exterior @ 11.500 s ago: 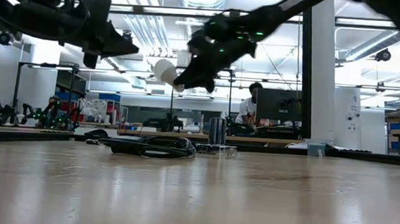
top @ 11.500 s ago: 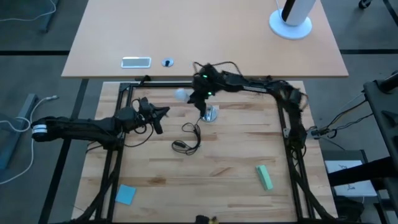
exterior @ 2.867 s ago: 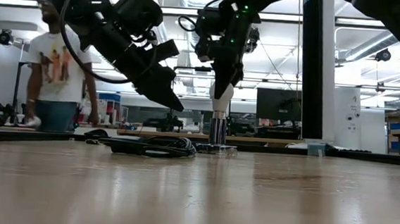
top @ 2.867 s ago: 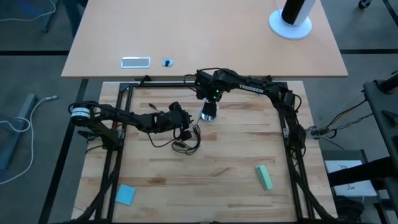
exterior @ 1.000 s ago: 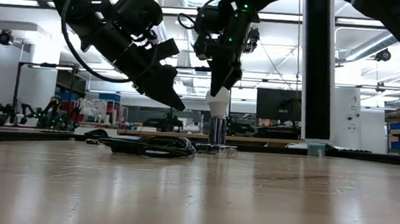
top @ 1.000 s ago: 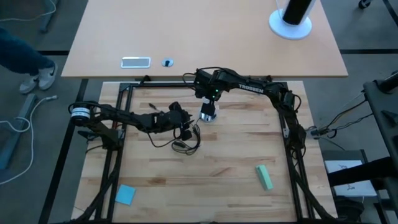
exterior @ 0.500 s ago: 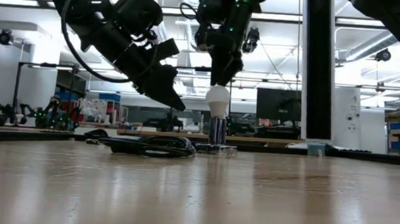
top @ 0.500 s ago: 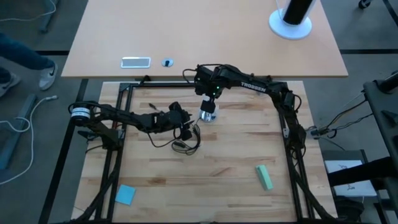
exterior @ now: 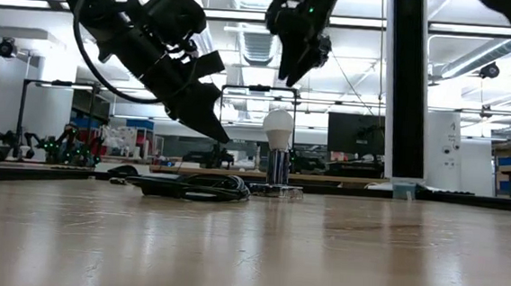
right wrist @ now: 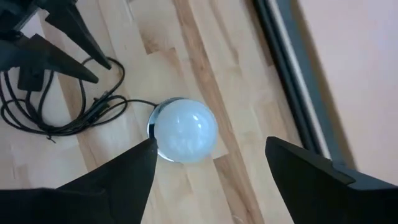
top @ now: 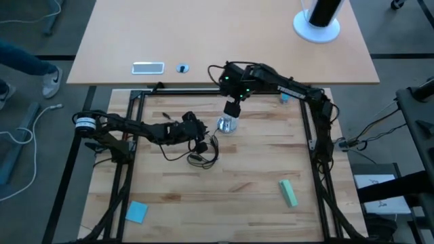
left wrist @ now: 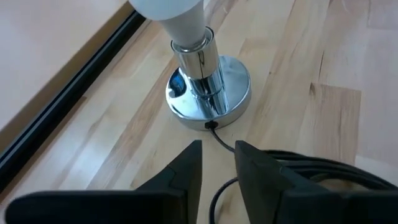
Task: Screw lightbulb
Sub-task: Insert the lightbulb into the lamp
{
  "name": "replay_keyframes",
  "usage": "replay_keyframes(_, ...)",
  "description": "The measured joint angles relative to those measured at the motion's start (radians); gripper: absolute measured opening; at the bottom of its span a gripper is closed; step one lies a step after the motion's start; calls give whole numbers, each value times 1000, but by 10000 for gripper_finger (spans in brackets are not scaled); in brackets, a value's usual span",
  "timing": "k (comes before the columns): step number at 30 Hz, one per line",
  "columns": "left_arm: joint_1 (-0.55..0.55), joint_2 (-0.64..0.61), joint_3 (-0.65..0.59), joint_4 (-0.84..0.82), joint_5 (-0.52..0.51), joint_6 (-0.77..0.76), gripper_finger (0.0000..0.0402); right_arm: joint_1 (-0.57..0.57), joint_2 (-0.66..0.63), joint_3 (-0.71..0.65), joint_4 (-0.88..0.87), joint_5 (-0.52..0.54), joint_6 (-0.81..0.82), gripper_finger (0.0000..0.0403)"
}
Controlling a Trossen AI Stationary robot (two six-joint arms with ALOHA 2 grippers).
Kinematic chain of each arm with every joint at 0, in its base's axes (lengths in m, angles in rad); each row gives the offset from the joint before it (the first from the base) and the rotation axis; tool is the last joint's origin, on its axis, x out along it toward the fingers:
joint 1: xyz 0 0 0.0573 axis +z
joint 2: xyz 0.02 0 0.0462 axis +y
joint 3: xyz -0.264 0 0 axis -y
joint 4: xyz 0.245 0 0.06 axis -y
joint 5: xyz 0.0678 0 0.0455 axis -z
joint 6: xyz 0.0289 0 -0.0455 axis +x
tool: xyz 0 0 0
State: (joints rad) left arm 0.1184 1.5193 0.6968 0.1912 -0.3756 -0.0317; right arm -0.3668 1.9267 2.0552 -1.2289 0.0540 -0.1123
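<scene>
Your right gripper (exterior: 295, 74) hangs wide above the bulb (exterior: 278, 128), left gripper (left wrist: 217, 163) narrow beside the socket (left wrist: 208, 93): snag that cord (left wrist: 283, 163) and it topples.

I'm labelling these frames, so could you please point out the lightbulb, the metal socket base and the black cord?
lightbulb (exterior: 278, 125): low view, on the frosted white globe.
socket base (left wrist: 235, 87): left wrist view, on the shiny round foot.
black cord (exterior: 189, 187): low view, on the coiled bundle lying on the table.
</scene>
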Motion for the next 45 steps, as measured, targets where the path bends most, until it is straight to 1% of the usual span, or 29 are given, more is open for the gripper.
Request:
replay_keyframes(3,-3,-15,0,-23,0,-21,66,2,-61,-79,37,-2,13,291)
replay_keyframes(6,-11,-19,-2,-37,0,-35,52,5,-135,-204,110,-3,33,288)
replay_keyframes(13,-21,-20,-6,-33,-6,-60,24,16,-337,-593,448,-2,87,281)
replay_keyframes(15,-21,-20,-6,-15,-8,-60,16,16,-385,-694,540,14,107,278)
replay_keyframes(19,-20,-20,-6,63,-8,-48,2,16,-456,-857,701,97,142,272)
replay_keyframes(24,-20,-20,-6,117,-8,-41,6,16,-515,-1018,937,105,195,263)
replay_keyframes(29,-20,-20,-6,113,-8,-54,7,24,-532,-1129,1103,105,238,254)
replay_keyframes(33,-20,-20,-6,113,-8,-60,1,44,-533,-1177,1163,105,245,245)
replay_keyframes(38,-17,-18,-6,117,-10,-59,4,64,-533,-1226,1232,105,255,232)
replay_keyframes(45,-15,10,-6,132,-11,-60,3,71,-524,-1264,1335,105,258,208)
